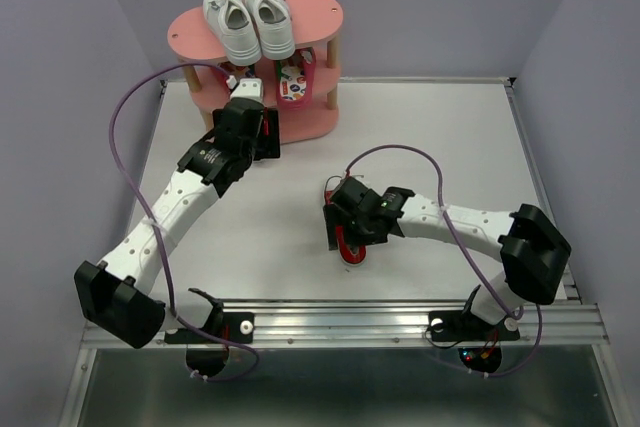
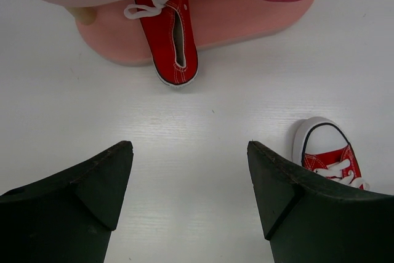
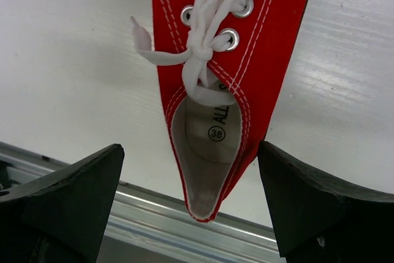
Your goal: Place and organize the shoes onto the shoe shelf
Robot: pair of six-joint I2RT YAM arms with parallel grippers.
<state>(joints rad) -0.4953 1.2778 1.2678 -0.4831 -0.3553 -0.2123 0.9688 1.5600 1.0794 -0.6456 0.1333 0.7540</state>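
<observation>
The shoe shelf (image 1: 320,17) stands at the far side of the table (image 1: 450,147). You have the white sneakers (image 1: 247,19) side by side on its top board. A flip-flop (image 1: 293,82) shows on a lower board, though which one cannot be told. One red sneaker (image 2: 169,35) sits on the bottom board, its heel hanging over the front edge. The second red sneaker (image 3: 215,90) lies on the table, well apart from the shelf. Your right gripper (image 3: 191,152) hangs over its heel with the fingers spread wide to either side of it. Your left gripper (image 2: 191,152) hovers just before the shelf, fingers spread too, holding nothing.
</observation>
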